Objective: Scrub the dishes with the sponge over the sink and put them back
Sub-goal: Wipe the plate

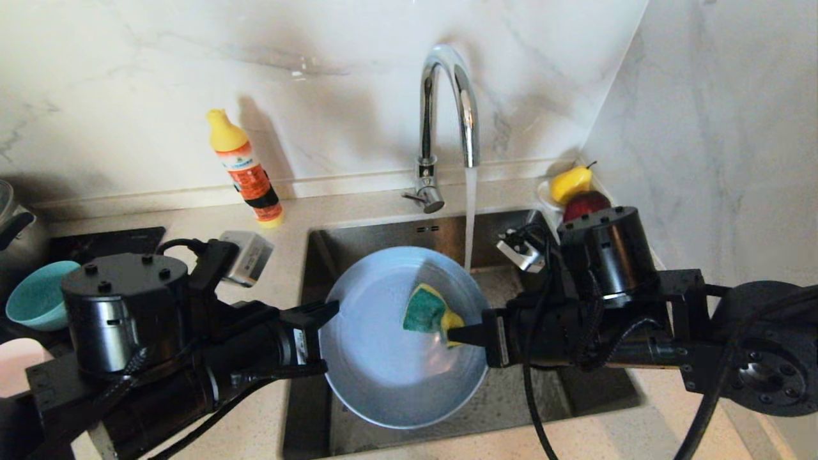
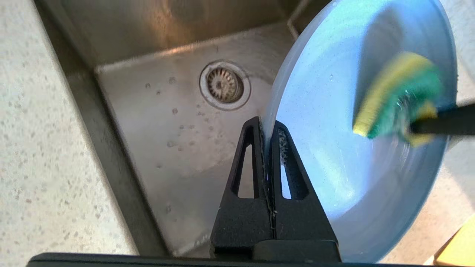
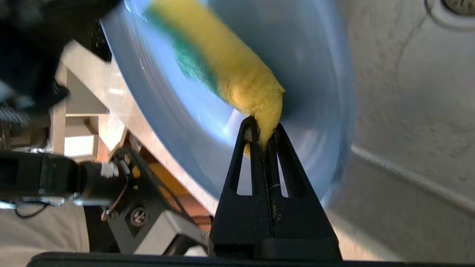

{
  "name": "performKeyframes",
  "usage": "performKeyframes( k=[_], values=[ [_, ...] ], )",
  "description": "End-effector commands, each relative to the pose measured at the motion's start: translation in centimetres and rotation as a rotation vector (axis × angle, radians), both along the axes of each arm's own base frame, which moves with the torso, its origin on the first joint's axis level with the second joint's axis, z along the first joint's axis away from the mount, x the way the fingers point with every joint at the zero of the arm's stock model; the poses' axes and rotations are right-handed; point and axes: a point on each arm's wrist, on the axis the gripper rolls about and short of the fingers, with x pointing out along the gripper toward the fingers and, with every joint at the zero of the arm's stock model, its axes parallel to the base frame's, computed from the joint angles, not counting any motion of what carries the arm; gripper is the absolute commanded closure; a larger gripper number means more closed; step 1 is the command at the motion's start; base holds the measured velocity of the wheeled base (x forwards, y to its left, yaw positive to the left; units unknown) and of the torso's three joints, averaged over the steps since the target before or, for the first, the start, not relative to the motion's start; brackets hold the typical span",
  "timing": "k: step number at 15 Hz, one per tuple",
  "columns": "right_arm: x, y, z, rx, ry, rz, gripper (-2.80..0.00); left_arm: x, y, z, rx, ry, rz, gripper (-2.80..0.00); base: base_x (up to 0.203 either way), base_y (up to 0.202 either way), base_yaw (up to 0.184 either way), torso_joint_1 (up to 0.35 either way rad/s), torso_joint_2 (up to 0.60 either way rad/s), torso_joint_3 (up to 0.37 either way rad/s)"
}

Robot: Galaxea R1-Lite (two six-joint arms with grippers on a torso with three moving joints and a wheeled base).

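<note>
Jaws, left: pressing together on the rim of the plate [image 1: 390,358], one finger on each face, so the left gripper [image 2: 268,128] is holding the dish by its edge and leaving its face free.
Jaws, right: pinching one end of the sponge [image 1: 429,312], so most of the pad is sticking out past the right gripper [image 3: 263,128] to meet the dish.
Plate: hanging tilted over the sink [image 1: 332,249], its hollow side facing the sponge; held this way, drips are probably falling into the basin and not onto the counter.
Sponge: lying against the plate's inner face, towards the far right part of it, green scouring side facing up in the head view.
Water: running from the tap [image 1: 447,108] in a thin stream just behind the plate's far edge, near enough for rinsing.
Drain strainer [image 2: 225,85]: lying uncovered on the sink floor below the plate.
Other dishes: teal bowl [image 1: 38,294] is waiting on the counter to the left, well apart from the sink; a pale pink edge is showing below it.
Step, as judged: scrubbing the first dish; bowls seemingly not yet washed.
</note>
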Motion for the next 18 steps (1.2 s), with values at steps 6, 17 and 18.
performKeyframes(
  k=[6, 17, 18],
  values=[
    [-2.9, 2.9, -0.7, -0.015, 0.018, 0.126, 0.00, 0.5, 0.1, -0.1, -0.003, 0.007, 0.014, 0.00, 0.000, 0.000, 0.000, 0.000, 0.00, 0.000],
    [-3.7, 2.6, -1.2, -0.044, 0.016, 0.095, 0.00, 1.1, 0.1, -0.1, -0.016, 0.014, 0.033, 0.00, 0.000, 0.000, 0.000, 0.000, 0.00, 0.000],
    [-3.6, 2.0, -1.1, -0.041, 0.014, 0.079, 0.00, 1.0, 0.1, -0.1, -0.017, 0.013, 0.033, 0.00, 0.000, 0.000, 0.000, 0.000, 0.00, 0.000]
  ],
)
